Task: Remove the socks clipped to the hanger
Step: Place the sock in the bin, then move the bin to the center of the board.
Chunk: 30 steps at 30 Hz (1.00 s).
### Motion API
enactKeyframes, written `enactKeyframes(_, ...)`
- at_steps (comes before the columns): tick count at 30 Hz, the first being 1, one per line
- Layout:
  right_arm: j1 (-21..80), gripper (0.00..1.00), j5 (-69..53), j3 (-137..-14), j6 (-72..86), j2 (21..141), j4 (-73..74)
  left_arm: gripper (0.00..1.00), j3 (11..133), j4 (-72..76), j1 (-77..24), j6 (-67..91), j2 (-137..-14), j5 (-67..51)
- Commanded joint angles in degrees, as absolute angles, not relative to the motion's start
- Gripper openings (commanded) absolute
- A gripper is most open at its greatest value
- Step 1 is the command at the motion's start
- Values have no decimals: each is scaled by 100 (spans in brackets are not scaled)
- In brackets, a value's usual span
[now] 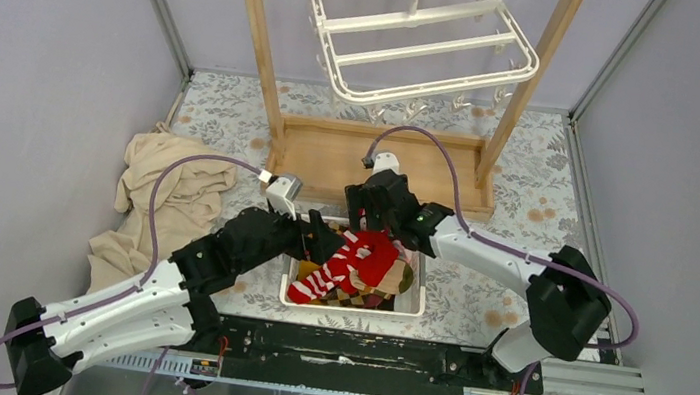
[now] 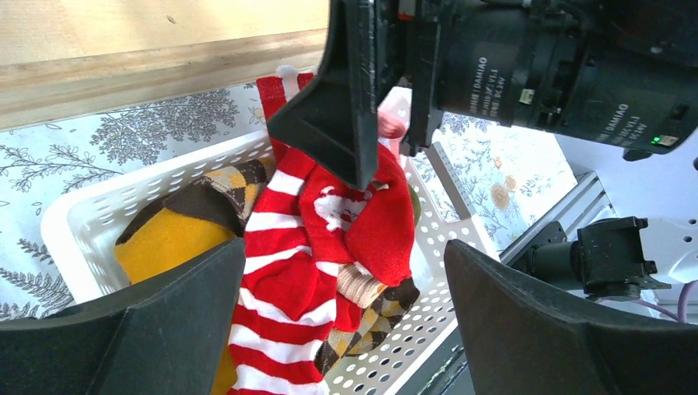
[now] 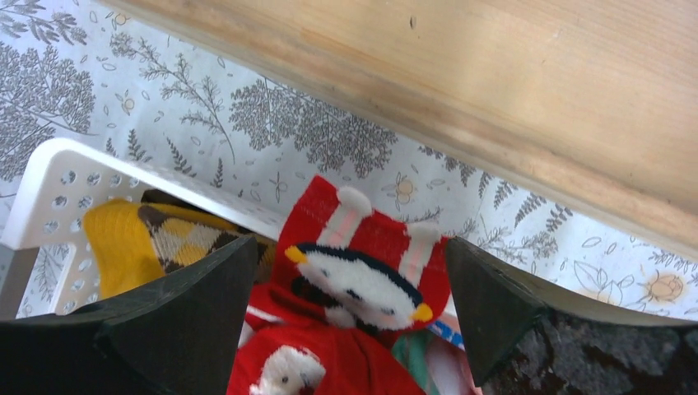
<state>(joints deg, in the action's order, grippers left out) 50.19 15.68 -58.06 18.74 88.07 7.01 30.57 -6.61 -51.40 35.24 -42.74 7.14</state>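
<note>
the socks (image 1: 358, 264) lie heaped in the basket (image 1: 353, 308) at the table's (image 1: 546, 212) near edge. the hanger (image 1: 416, 39), on the rack (image 1: 255, 35) at the far edge, shows no sock clipped. the task looks barely begun. the left gripper (image 2: 344, 251) and the right gripper (image 3: 350, 247) hang wide over the heap, empty.

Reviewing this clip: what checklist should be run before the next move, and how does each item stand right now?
1. Hanger free of socks: ok, none hangs from it in the top view.
2. Socks all inside the white basket: not ok, the red penguin sock drapes over its far rim.
3. Left gripper empty: ok, jaws wide open.
4. Right gripper empty: ok, jaws wide open above that sock.
5. Room between the grippers: cannot tell, both crowd the basket.
</note>
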Motion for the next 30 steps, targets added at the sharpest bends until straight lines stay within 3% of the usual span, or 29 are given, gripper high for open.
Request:
enactKeyframes(1, 5001, 90, 1880, -6279, 1707, 9090, 583, 98, 3133, -800, -5171, 3406, -4071, 918)
enactKeyframes(7, 5001, 82, 1945, -6327, 1710, 9344, 630, 98, 3066, -850, -5171, 3431, -3943, 912)
enactKeyframes(16, 5001, 48, 1806, -6056, 1652, 8940, 404, 99, 3022, -789, -5167, 3445, -3949, 888)
enactKeyframes(20, 5061, 39, 1750, -5994, 1618, 8747, 469, 98, 3006, -730, -5175, 3461, -3986, 873)
enactKeyframes(30, 6190, 31, 1408, -5552, 1690, 8666, 558, 99, 2944, -715, -5172, 3484, -3954, 982)
